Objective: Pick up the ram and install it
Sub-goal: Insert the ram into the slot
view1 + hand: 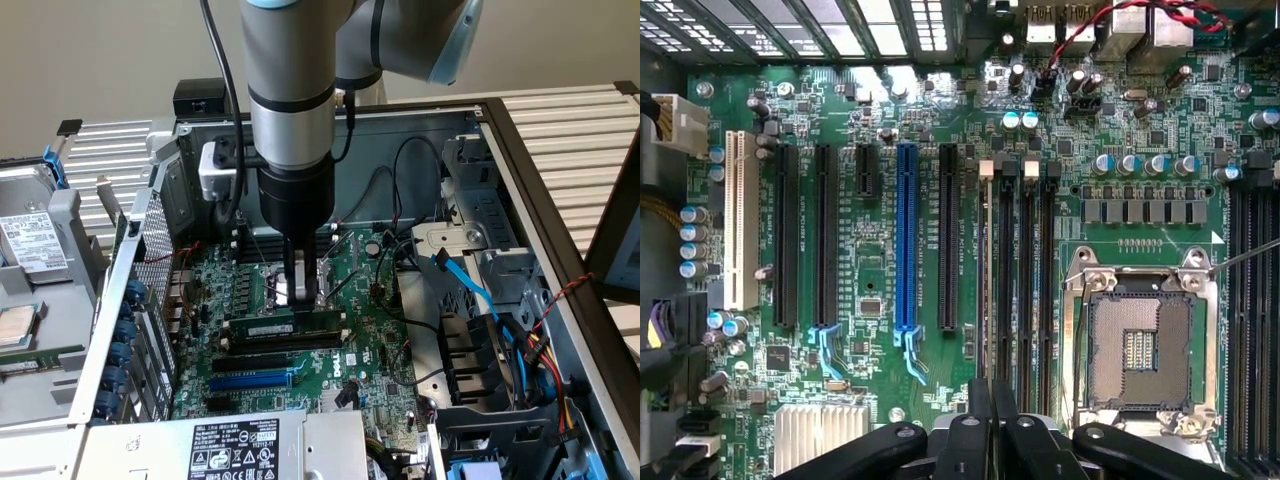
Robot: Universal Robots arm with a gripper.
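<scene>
- Gripper (pixel 303 298), exterior view: hangs straight down from the arm into the open case, fingertips at the top edge of the ram (pixel 285 326).
- Ram stands on edge in a black slot just beside the CPU socket (pixel 283 288), between the socket and the blue expansion slot (pixel 255 378). Its long axis runs from the exterior view's left to its right, parallel to the slots.
- Ram sits directly under the jaws, with no sideways offset that I can see. The jaws are narrow and look pinched on its upper edge.
- Wrist view: the ram (pixel 985 280) shows edge-on as a thin line, in the slot of the bank farthest from the CPU socket (pixel 1140 345), on the side toward the blue expansion slot (pixel 906 240).
- Gripper (pixel 991 395) has its fingers nearly together. The thin line runs straight into the gap, so the jaws close across the ram's thickness.
- Can't tell whether the ram is fully seated.
</scene>
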